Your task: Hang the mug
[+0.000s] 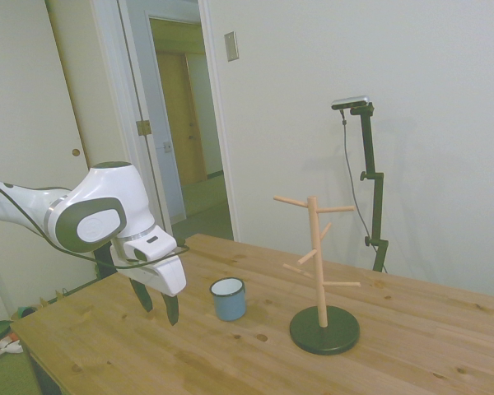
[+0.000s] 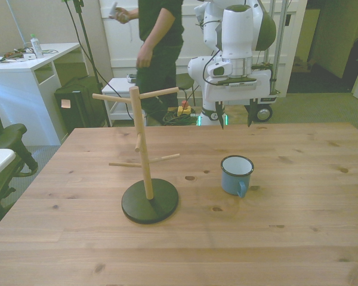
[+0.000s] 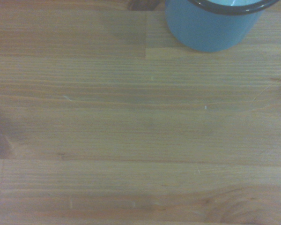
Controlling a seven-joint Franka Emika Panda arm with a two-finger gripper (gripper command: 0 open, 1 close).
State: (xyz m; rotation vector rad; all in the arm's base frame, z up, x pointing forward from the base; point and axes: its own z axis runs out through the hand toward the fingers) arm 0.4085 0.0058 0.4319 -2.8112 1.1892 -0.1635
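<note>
Clearly apart: spread tool (image 2: 234,121), mug (image 2: 236,174).

Bare worktop (image 2: 298,179) separates the tool (image 2: 234,121) from the mug (image 2: 236,174); you have an unobstructed path between them. The tool's fingers stand apart, above the surface. The peg stand (image 2: 144,156) rises well to the front view's left of the mug, its pegs projecting sideways at several heights. The mug's handle faces the near worktop edge, with open surface around it.
</note>
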